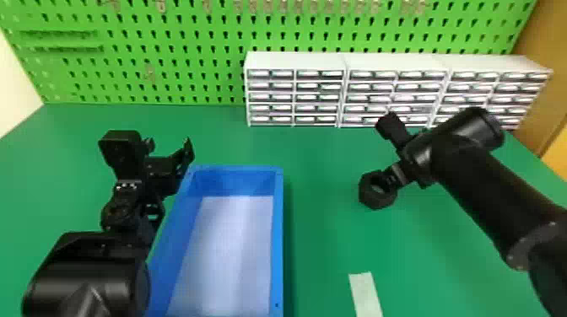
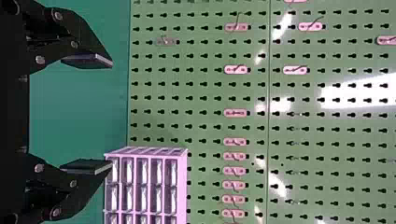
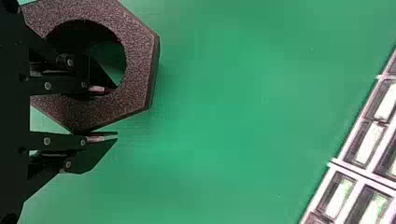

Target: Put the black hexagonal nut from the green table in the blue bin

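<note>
Gripping the black hexagonal nut [image 1: 370, 200] by 1 stretch of its ring, the right gripper [image 1: 391, 179] holds it to the right of the blue bin [image 1: 278, 236], well apart from it. In the right wrist view, 1 finger of the right gripper [image 3: 116, 112] goes through the nut's hole and the other lies along its outer side, so the 2 are clenched with the ring's wall between them. The nut is over the green table [image 1: 320, 248]; whether it touches the surface, I cannot tell.

The blue bin stands on the table with its pale floor in view and the nut outside it. Near its far left corner is the left gripper [image 1: 169, 145]. In the left wrist view, the 2 fingers of the left gripper [image 2: 112, 115] are spread wide apart, with nothing between them.

A pale strip [image 1: 365, 291] lies on the table to the right of the bin, nearer the robot than the nut. Behind the nut, 3 white drawer units [image 1: 295, 61] stand side by side along the table's far edge, before a green pegboard [image 1: 168, 63].
</note>
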`<state>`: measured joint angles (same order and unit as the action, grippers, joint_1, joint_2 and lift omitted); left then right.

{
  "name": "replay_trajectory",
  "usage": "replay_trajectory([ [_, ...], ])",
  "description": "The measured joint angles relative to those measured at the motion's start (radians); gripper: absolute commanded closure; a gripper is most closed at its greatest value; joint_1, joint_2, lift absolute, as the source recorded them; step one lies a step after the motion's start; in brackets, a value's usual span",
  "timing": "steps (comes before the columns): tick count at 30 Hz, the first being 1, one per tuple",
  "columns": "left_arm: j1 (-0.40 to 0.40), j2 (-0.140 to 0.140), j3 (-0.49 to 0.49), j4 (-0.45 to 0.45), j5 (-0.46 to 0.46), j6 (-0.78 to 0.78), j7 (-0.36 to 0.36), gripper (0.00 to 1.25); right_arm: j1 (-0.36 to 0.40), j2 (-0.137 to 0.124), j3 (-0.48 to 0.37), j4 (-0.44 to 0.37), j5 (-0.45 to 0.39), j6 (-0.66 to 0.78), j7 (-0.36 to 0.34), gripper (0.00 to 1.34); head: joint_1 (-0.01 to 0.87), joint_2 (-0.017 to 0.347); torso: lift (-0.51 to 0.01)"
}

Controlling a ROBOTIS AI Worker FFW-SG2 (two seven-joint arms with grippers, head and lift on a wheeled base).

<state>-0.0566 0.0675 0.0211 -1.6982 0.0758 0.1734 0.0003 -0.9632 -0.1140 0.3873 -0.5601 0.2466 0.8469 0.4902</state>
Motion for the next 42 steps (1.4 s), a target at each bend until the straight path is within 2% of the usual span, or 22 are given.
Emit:
replay_trajectory([
  [12,0.003,0.0,0.002,0.0,0.002,0.0,0.0,0.49,0.007,-0.009,-0.063,-0.17,0.155,0.129,0.137,1.0,0.686,0.051,-0.096],
  [28,0.005,0.0,0.005,-0.006,0.004,0.0,0.0,0.49,0.03,-0.017,-0.065,-0.485,0.346,0.269,0.358,1.0,0.686,0.051,-0.096],
  [35,0.006,0.0,0.007,-0.008,0.004,0.0,0.0,0.49,0.039,-0.02,-0.012,-0.625,0.361,0.302,0.405,1.0,0.686,0.051,-0.096],
  [42,0.006,0.001,0.009,-0.009,0.004,0.0,0.0,0.49,0.039,-0.02,0.057,-0.749,0.318,0.323,0.413,1.0,0.686,0.051,-0.096],
])
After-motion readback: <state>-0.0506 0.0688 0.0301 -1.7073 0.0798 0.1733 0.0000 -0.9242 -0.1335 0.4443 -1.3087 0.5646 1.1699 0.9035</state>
